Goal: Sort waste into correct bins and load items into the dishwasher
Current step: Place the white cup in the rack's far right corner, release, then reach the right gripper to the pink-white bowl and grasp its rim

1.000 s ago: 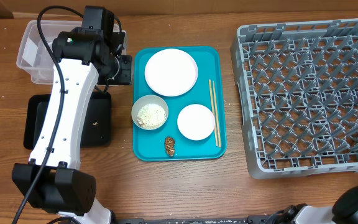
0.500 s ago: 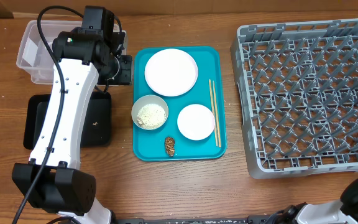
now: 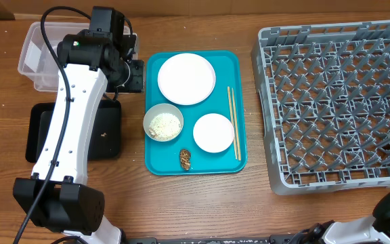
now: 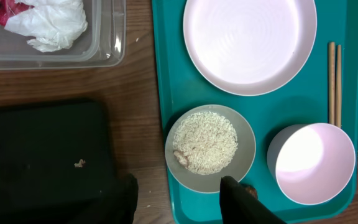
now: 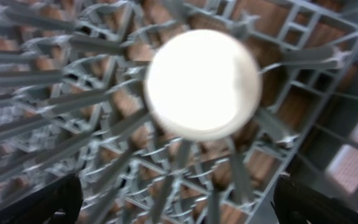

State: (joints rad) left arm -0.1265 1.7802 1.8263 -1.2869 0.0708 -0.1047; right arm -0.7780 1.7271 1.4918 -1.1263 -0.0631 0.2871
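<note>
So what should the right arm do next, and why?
Probably lift the right gripper straight up. Its jaws stand wide apart, and the white cup below looks free of them, lying among the pegs of the grey rack.

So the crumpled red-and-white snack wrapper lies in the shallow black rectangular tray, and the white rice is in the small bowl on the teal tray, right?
No: the left wrist view shows the crumpled red-and-white snack wrapper in the clear plastic rectangular tub, not the shallow black rectangular tray. The white rice is in the small bowl on the teal tray.
</note>
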